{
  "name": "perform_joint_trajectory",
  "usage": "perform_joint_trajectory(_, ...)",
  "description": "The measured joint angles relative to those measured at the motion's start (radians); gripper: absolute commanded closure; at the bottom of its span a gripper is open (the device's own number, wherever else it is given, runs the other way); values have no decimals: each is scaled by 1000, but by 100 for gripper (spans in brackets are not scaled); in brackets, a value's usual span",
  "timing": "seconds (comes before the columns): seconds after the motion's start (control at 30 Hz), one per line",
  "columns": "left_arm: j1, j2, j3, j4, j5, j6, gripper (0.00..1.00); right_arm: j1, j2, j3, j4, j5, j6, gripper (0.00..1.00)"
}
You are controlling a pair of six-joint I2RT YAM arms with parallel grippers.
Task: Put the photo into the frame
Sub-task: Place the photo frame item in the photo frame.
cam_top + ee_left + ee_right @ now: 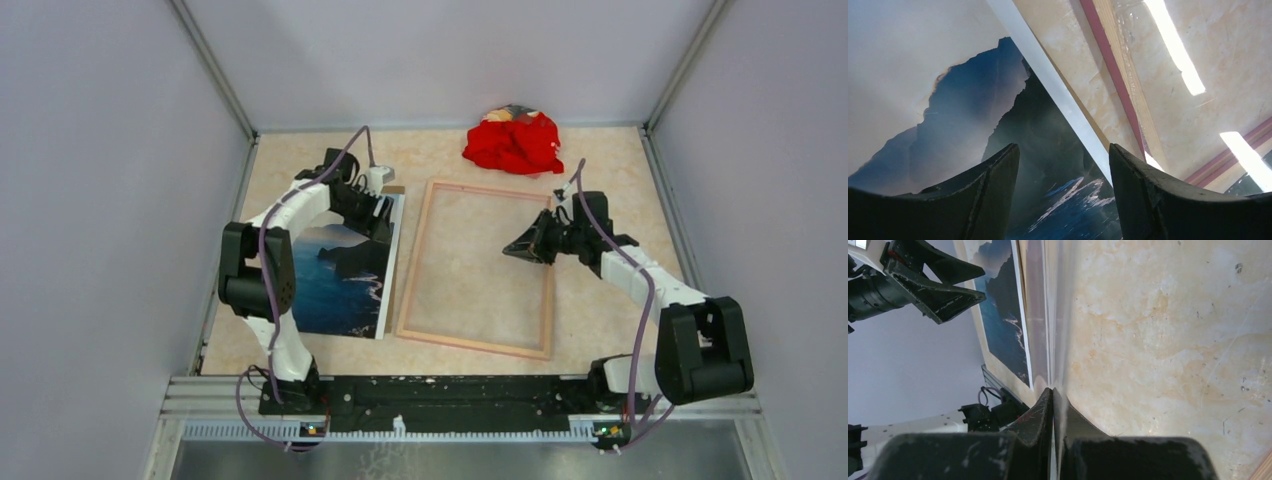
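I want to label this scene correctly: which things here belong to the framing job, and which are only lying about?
For the job: photo; frame.
Lying about: red cloth heap, at the table's far edge.

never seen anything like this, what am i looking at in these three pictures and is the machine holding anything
These are two robot arms bolted at the near edge of a table. The wide picture looks down from above and behind them. The other two come from a small camera on each wrist, so the dark wedges at the bottom are that arm's own fingers. On the table lie a seaside photo, a wooden picture frame beside it, and a red cloth heap at the far side. The left gripper is open over the photo's far corner and holds nothing. The right gripper is shut, over the frame's opening; whether it pinches something thin I cannot tell.
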Motion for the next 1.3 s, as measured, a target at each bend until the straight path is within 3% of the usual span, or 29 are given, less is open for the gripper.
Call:
perform_joint_trajectory(0.6,-151,4,-24,58,-70,-34,34,-26,103,49,-58,-26,-182,100)
perform_joint_trajectory(1.3,-200,47,-24,78,-130,-47,40,-61,190,49,-70,-31,-234,100)
